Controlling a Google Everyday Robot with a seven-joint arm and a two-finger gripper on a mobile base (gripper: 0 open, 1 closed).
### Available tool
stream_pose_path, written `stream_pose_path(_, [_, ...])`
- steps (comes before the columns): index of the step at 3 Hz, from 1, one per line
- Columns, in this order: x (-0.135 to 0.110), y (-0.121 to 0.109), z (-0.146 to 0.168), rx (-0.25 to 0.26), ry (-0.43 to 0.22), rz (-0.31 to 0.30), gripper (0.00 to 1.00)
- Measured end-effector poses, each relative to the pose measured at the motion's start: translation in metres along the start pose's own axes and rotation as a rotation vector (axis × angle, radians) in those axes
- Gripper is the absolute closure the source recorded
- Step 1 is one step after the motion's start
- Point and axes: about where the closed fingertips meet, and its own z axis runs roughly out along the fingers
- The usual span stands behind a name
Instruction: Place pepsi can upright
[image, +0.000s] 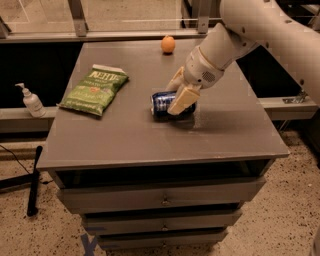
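Observation:
The pepsi can (162, 104) lies on its side near the middle of the grey table top (125, 140), its silver top facing left. My gripper (177, 95) reaches down from the upper right. Its cream fingers (181, 100) straddle the can's right part, one in front and one behind, wide open around the can. The can rests on the table.
A green chip bag (95, 89) lies flat on the table's left part. A small orange ball (168, 44) sits near the back edge. A hand sanitizer bottle (31, 100) stands on a ledge left of the table. Drawers are below the front edge.

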Motion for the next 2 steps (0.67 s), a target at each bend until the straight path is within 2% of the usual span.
stream_pose_path(1, [0.0004,0.0047,0.0029,-0.006,0.050,-0.025,0.00])
stream_pose_path(2, [-0.0007,0.0082,0.0050,-0.011,0.095,-0.049,0.00])
